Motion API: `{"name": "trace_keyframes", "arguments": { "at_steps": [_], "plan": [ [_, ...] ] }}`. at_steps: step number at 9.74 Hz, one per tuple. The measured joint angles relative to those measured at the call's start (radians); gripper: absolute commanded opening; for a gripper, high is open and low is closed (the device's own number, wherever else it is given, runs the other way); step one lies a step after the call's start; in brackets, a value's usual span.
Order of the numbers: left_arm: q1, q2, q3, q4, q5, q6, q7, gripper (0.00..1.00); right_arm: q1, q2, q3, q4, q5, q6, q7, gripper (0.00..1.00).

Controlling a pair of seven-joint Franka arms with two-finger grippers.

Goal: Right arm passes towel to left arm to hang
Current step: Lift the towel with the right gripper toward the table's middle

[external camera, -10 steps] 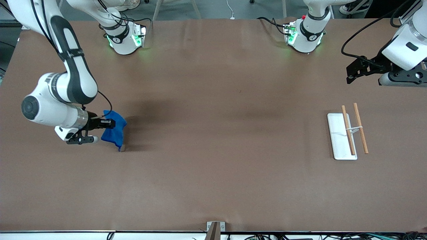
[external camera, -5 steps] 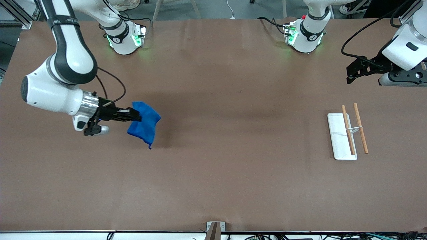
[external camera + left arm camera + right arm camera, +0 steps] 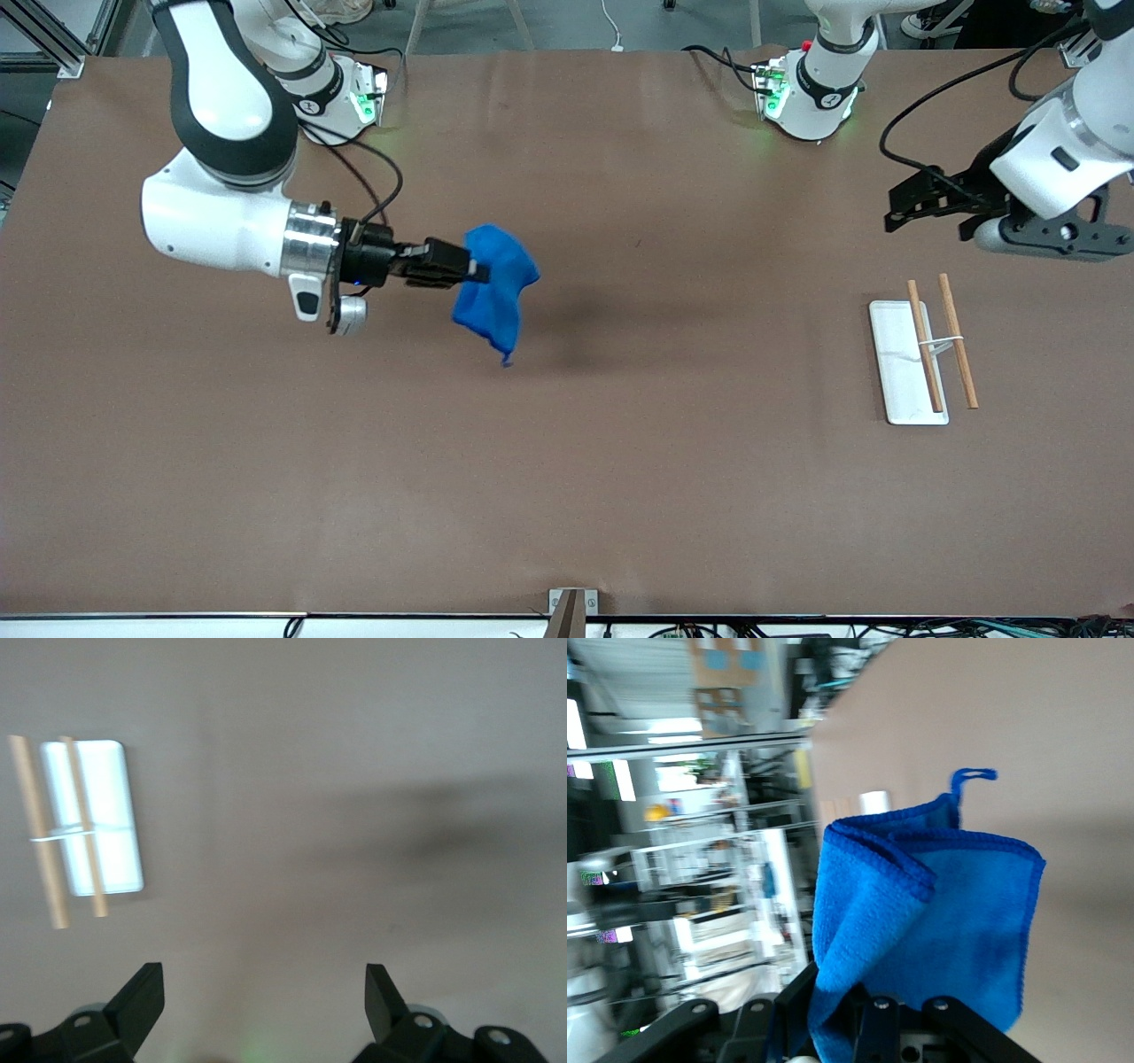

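The bright blue towel (image 3: 494,285) hangs bunched in the air over the middle of the table, toward the right arm's end. My right gripper (image 3: 474,267) is shut on its upper edge, with the rest drooping below. In the right wrist view the towel (image 3: 939,921) fills the space in front of the fingers, and its small corner loop (image 3: 970,780) sticks out. My left gripper (image 3: 895,213) hovers open over the table at the left arm's end, above and beside the rack. Its fingertips (image 3: 142,992) stand wide apart over bare table with nothing between them.
A white tray (image 3: 897,363) with two wooden rods (image 3: 957,350) held over it lies on the table near the left arm's end; it also shows in the left wrist view as a white tray (image 3: 111,828). Brown paper covers the whole table.
The right arm has lifted the towel off the table and carried it toward the middle. The left arm has shifted slightly toward the middle as well.
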Motion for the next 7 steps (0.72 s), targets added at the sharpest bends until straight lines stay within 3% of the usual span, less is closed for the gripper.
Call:
{"name": "trace_keyframes", "arguments": {
  "at_steps": [4, 7],
  "plan": [
    [-0.047, 0.042, -0.023, 0.047, -0.284, 0.016, 0.053, 1.0, 0.124, 0.079, 0.0, 0.085, 0.339, 0.059, 0.001, 0.0],
    [-0.045, 0.081, -0.027, 0.049, -0.496, 0.04, 0.261, 0.93, 0.159, 0.125, 0.0, 0.141, 0.413, 0.055, 0.001, 0.0]
  ]
}}
